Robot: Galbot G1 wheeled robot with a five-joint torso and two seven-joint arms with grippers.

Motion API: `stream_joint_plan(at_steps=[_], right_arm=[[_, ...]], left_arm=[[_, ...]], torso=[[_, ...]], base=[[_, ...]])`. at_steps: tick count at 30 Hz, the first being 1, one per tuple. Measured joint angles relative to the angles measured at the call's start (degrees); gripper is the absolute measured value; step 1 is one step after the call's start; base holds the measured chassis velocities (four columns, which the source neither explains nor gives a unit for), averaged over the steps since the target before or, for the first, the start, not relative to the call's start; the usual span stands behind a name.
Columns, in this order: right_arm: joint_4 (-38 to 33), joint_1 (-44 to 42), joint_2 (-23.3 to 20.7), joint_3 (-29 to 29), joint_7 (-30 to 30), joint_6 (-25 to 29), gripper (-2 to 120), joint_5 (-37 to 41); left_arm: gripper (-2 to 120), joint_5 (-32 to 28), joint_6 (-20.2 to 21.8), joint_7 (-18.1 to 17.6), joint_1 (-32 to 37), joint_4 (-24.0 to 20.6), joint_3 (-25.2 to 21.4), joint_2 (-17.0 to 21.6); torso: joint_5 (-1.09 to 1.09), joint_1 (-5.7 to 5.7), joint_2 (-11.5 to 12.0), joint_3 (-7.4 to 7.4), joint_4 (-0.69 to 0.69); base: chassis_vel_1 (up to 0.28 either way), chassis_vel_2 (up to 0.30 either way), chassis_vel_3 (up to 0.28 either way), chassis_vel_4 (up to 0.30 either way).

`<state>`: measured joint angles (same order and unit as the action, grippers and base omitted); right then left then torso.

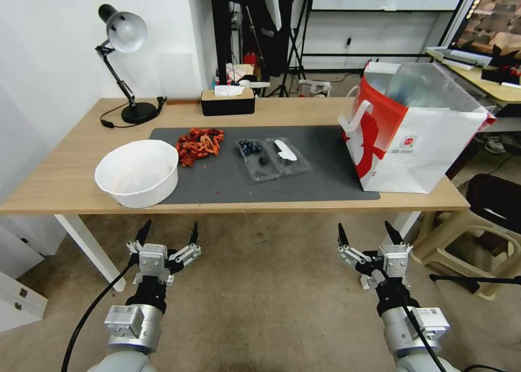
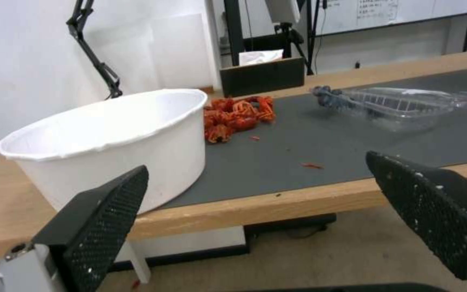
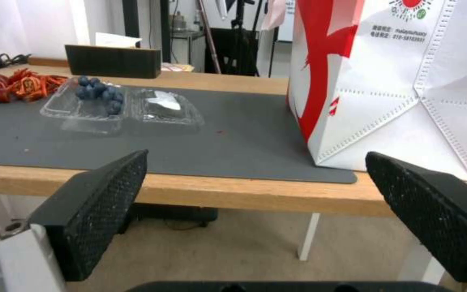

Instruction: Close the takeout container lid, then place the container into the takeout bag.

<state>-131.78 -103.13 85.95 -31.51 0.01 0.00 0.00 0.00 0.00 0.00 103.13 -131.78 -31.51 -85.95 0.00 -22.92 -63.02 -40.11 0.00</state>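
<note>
Left gripper (image 1: pixel 168 235): black fingers spread wide, holding nothing, hanging in front of the near edge of the wooden table (image 1: pixel 65 177). Right gripper (image 1: pixel 368 235): likewise spread and empty, in front of the same edge. On the dark grey mat (image 1: pixel 304 182), the small clear plastic clamshell takeout container (image 1: pixel 254 158) lies open, blueberries in its tray half. Its labelled clear lid (image 1: pixel 288 154) lies flat alongside. The white paper takeout bag with red side panels (image 1: pixel 418 144) stands upright at the mat's right end. A round white bowl (image 1: pixel 138 171) sits left.

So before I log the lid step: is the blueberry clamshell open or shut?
Open: the takeout container lies spread flat, its lid beside the blueberry half.
</note>
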Motion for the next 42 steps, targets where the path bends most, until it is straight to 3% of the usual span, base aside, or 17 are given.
stream_joint_plan(at_steps=[19, 21, 22, 23, 24, 31, 42], right_arm=[[-0.02, -0.62, 0.3, 0.24, -0.27, 0.55, 100, 0.01], [-0.57, -5.14, 3.09, 2.21, -3.18, 5.62, 100, 0.41], [-0.57, -5.14, 3.09, 2.21, -3.18, 5.62, 100, 0.41], [-0.69, -7.08, 4.05, 2.84, -4.21, 7.33, 100, 0.57], [-0.83, -7.94, 4.49, 3.13, -4.77, 8.39, 100, 0.73], [-0.83, -8.27, 4.79, 3.16, -5.09, 9.42, 100, 0.9], [-0.96, -8.2, 4.88, 2.89, -4.94, 9.51, 100, 0.66]], left_arm=[[100, -0.11, 0.0, -0.3, 0.07, -0.08, 0.38, 0.06], [100, -1.36, -0.02, -2.98, 0.85, -1.3, 3.62, 0.53], [100, -1.36, -0.02, -2.98, 0.85, -1.3, 3.62, 0.53], [100, -2.22, -0.08, -4.73, 1.39, -2.12, 5.72, 0.87], [100, -3.26, -0.17, -6.94, 2.07, -3.12, 8.42, 1.25], [100, -7.42, -0.82, -15.64, 4.84, -7.12, 19.08, 2.77], [100, -7.66, -2.26, -15.83, 5.42, -6.76, 19.64, 2.72]], torso=[[0.01, 0.0, 0.0, 0.0, 0.0], [0.02, 0.0, 0.0, 0.0, 0.01], [0.02, 0.0, 0.0, 0.0, 0.01], [-0.02, 0.0, 0.0, 0.0, -0.07], [-0.03, 0.0, -0.01, 0.01, -0.03], [0.02, -0.01, 0.0, 0.0, -0.01], [0.0, 0.0, 0.0, 0.0, 0.0]], base=[[0.0, 0.0, 0.0, 0.0], [0.0, 0.0, 0.0, 0.0], [0.0, 0.0, 0.0, 0.0], [0.0, 0.0, 0.0, 0.0], [0.0, 0.0, 0.0, 0.0], [0.0, 0.0, 0.0, 0.0], [0.0, 0.0, 0.0, 0.0]])
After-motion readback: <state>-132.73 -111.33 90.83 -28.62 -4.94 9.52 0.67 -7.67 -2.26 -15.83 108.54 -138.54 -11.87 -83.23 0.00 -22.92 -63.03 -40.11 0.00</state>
